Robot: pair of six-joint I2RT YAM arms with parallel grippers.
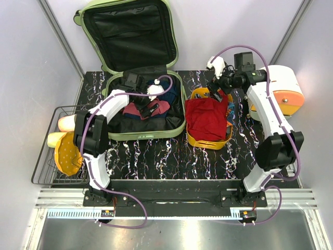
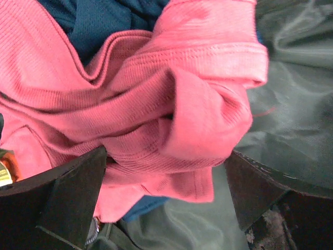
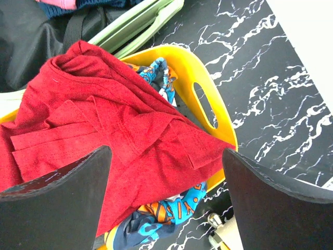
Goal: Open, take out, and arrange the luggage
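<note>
Inside the luggage (image 1: 147, 136), left tool (image 2: 166, 179) gapes; right tool (image 3: 166, 177) hangs released above tray (image 1: 210, 144).

Top view looks down from above and behind the arm bases, whole table (image 1: 156, 156) in frame. Left wrist camera sits right up against a pink garment (image 2: 171, 104) inside the luggage (image 1: 145, 136). Right wrist camera hangs higher, facing down onto the yellow tray (image 3: 208, 88); top view shares both.

walls (image 1: 31, 62): plain pale grey panels | table (image 1: 156, 156): black, white-veined marble top | left edge: black wire rack (image 1: 41, 166)
</note>
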